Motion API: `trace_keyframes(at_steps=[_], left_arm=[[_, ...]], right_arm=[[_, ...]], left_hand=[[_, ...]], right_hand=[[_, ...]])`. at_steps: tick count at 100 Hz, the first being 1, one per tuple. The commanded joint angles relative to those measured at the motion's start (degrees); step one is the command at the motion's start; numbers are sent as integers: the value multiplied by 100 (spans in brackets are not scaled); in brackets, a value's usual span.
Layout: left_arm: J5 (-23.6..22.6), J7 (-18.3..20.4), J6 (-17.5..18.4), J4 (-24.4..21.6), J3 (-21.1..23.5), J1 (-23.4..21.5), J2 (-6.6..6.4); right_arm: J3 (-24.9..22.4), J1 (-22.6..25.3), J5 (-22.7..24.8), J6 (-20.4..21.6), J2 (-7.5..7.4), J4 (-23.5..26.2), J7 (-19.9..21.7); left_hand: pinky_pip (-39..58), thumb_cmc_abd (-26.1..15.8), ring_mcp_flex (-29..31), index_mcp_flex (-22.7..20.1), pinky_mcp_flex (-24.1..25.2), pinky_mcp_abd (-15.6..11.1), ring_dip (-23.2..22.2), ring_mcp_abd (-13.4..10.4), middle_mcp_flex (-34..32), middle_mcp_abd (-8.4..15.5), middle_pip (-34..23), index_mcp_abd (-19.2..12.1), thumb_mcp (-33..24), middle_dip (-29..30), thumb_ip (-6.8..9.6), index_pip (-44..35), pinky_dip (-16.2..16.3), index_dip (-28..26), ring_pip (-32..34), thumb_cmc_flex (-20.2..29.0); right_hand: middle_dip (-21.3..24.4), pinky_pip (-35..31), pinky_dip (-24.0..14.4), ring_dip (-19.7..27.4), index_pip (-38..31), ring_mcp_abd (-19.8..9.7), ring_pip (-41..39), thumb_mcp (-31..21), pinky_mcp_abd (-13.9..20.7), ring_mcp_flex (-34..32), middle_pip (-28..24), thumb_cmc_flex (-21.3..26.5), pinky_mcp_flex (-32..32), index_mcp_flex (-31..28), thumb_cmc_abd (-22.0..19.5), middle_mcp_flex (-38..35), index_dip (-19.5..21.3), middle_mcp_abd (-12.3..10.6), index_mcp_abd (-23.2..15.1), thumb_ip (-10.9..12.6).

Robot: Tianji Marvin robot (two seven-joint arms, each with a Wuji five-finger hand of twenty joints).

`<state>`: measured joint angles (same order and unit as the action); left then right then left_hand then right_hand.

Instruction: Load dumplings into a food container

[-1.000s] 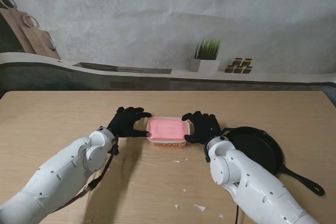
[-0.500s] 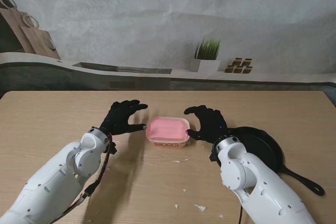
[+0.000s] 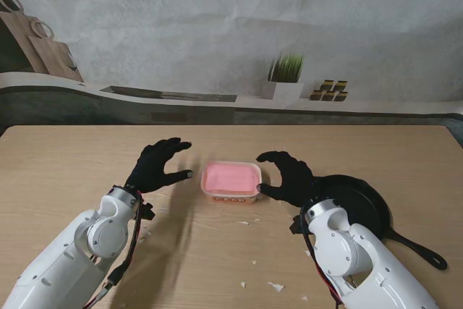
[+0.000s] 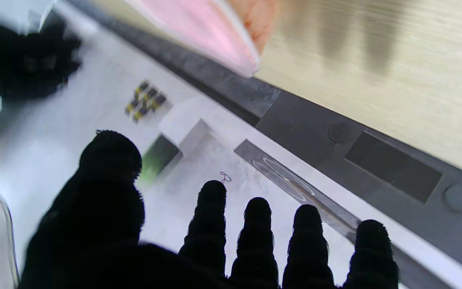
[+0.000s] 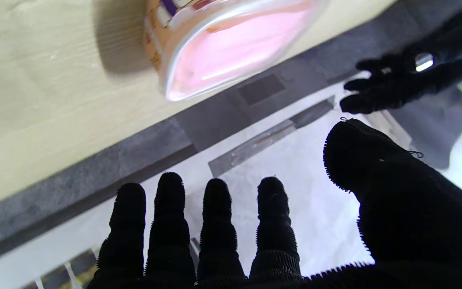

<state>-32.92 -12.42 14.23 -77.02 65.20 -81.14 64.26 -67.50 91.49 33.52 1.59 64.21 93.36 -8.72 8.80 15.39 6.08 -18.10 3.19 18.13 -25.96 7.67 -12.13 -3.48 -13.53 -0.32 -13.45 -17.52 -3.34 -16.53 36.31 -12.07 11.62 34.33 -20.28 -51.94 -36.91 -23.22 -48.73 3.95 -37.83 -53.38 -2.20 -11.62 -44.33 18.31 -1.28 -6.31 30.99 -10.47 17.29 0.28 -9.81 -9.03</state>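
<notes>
Crumb-flecked wooden table point(image 3: 87, 157), grey plaster wall point(image 3: 289, 12)

left hand point(image 3: 155, 166), right hand point(image 3: 289, 177), fingers spread

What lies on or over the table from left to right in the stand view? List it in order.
left hand → pink-lidded food container → right hand → black frying pan, its handle pointing right and nearer to me.
</notes>
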Motion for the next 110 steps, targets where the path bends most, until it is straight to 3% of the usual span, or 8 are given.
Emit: trace_keyframes(at_steps=[1,10,20,27,40,55,77,110], left_arm=[[-73,-15,26,-9,30,-165,127],[-311,-135,-124,88,-29,-87,111],[-340,-9,-359,280,-218,202,102],[-349,59,-443,543,-458,512,104],[-362,193,-583,1065,-988,1045,117],[-149,79,-649,1618,-1466,1441,240],[207,-124,-513,1916,-1646,1584,396],[41,43,-360,1996,-1808,1632,314]], right_arm=[[12,102,-40,83,63,63,128],[20,83,-85,100,59,60,185],[72,56,-95,70,68,39,162],[98,28,-30,68,58,2,165],[100,22,3,67,58,-11,149],[109,19,-15,18,60,-47,156],[143,4,-1,-33,60,-69,159],[191,-17,69,-73,65,-113,96]], left_hand=[[-129,-97,-219,191,45,-216,121,-151,116,-17,125,53,134,133,154,111,-108,67,-171,73],[-158,-70,-258,-116,116,-151,118,-80,107,-60,101,-71,134,135,153,-22,-143,17,-190,108],[-166,159,-299,-269,196,-168,110,-106,140,2,135,-242,99,160,168,-98,-152,-21,-247,194],[-109,383,-300,-249,238,-182,-2,-129,155,60,221,-387,-363,170,128,-99,-147,-63,-381,-12],[-121,537,-338,-126,258,-196,1,-143,221,109,440,-532,-487,230,126,-49,-158,-42,-447,-118],[-120,510,-339,-68,258,-210,-10,-166,263,135,490,-658,-541,169,113,-14,-158,-23,-465,-189],[-126,185,-339,-141,274,-226,-25,-177,247,184,513,-794,-422,90,80,-18,-160,-11,-481,-246],[-131,413,-314,-439,278,-181,-42,-146,179,159,379,-781,-250,72,118,-226,-168,-108,-423,-151]], right_hand=[[55,141,3,59,-83,-178,106,-28,-28,68,140,-184,1,119,-29,49,-81,-132,5,31],[100,319,-50,113,-48,-203,217,25,-17,58,268,-232,20,130,-93,35,-154,-146,-2,28],[39,377,-130,85,-95,-157,162,56,-44,42,150,-229,53,101,-97,37,-160,-113,-14,37],[24,400,-163,82,-98,-154,160,60,-32,56,118,-241,52,119,-117,41,-165,-120,-3,38],[23,428,-209,77,-115,-166,150,53,-43,54,114,-220,62,96,-96,46,-168,-116,-33,45],[25,458,-246,82,-114,-172,161,51,-39,62,115,-224,60,98,-105,45,-175,-119,-22,48],[14,502,-296,80,-117,-160,155,52,-40,54,87,-234,62,96,-132,42,-183,-112,-10,57],[-14,532,-378,63,-154,-159,121,13,-37,54,15,-192,74,23,-91,47,-176,-101,-8,67]])
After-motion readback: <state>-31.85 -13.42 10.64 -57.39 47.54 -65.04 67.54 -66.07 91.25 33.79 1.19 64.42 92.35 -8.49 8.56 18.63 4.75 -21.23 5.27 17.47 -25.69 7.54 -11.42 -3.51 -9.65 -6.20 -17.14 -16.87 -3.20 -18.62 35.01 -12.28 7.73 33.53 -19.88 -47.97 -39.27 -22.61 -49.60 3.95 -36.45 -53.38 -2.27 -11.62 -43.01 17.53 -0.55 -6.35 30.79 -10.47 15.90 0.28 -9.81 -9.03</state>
